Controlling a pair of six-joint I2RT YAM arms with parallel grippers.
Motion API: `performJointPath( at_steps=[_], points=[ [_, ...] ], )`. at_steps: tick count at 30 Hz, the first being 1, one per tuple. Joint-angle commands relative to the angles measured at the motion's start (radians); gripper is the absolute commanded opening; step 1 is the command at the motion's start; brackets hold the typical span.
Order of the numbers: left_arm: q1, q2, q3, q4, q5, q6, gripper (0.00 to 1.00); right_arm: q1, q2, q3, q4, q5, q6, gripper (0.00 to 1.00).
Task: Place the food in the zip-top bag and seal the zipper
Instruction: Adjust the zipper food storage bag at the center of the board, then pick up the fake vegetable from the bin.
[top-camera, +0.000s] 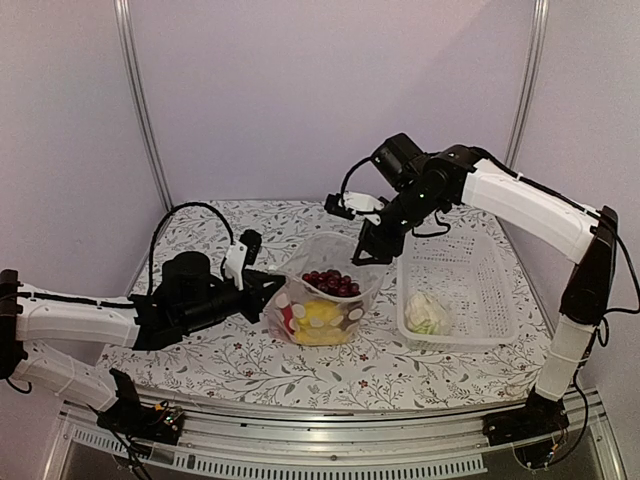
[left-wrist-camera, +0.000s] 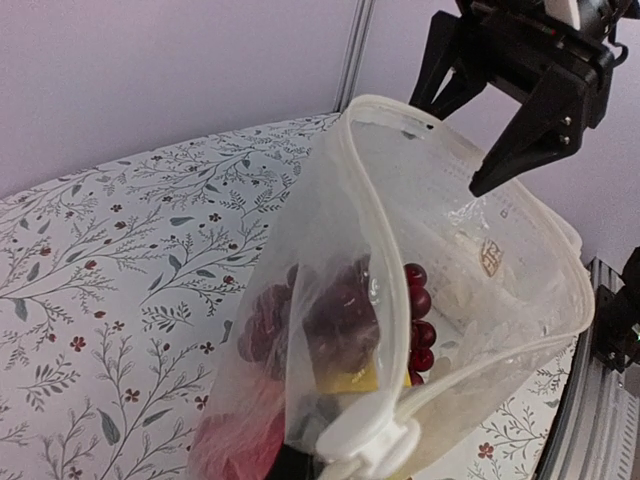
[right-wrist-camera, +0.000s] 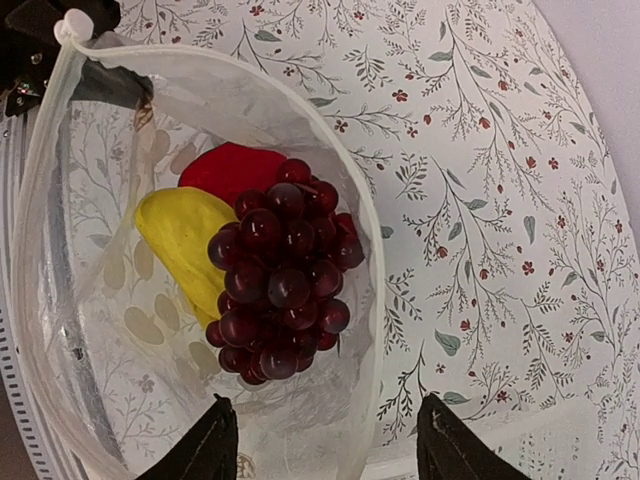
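Observation:
The clear zip-top bag (top-camera: 300, 300) stands open in the middle of the table, its mouth (right-wrist-camera: 365, 260) wide. Inside lie the dark red grape bunch (right-wrist-camera: 285, 270), a yellow piece (right-wrist-camera: 185, 235) and the red pepper (right-wrist-camera: 235, 170). My left gripper (top-camera: 262, 292) is shut on the bag's near-left edge, by the white zipper slider (left-wrist-camera: 370, 445); its fingers are mostly hidden behind the plastic. My right gripper (top-camera: 372, 248) is open and empty, just above the bag's far rim, with its fingertips (right-wrist-camera: 215, 430) astride the edge. The white cauliflower (top-camera: 427, 312) lies in the basket.
The white slotted basket (top-camera: 500, 300) stands right of the bag, holding only the cauliflower. The floral tablecloth (top-camera: 200, 350) covers the table. A metal rail (top-camera: 330, 455) runs along the near edge. Upright poles stand at the back corners.

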Motion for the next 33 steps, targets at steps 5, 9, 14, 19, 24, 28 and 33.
performJointPath(
  at_steps=[5, 9, 14, 19, 24, 28, 33],
  points=[
    [-0.013, -0.008, -0.011, 0.021, -0.021, -0.009, 0.00, -0.063, -0.169, -0.042, -0.010, -0.003, 0.018, 0.66],
    [-0.015, -0.026, -0.008, 0.008, -0.026, -0.005, 0.00, -0.125, -0.222, -0.143, 0.010, -0.002, 0.023, 0.67],
    [-0.019, -0.046, 0.002, -0.027, -0.033, 0.003, 0.00, -0.192, -0.286, -0.351, 0.059, 0.024, 0.027, 0.62],
    [-0.022, -0.071, -0.014, -0.030, -0.044, 0.004, 0.00, -0.283, -0.358, -0.542, 0.097, 0.004, 0.054, 0.51],
    [-0.022, -0.076, -0.009, -0.037, -0.044, 0.006, 0.00, -0.301, -0.371, -0.664, 0.115, -0.020, 0.058, 0.44],
    [-0.024, -0.074, -0.008, -0.039, -0.043, 0.002, 0.00, -0.302, -0.363, -0.688, 0.118, -0.064, 0.052, 0.42],
    [-0.024, -0.069, -0.006, -0.041, -0.048, -0.001, 0.00, -0.302, -0.386, -0.691, 0.098, -0.141, 0.041, 0.40]
  ],
)
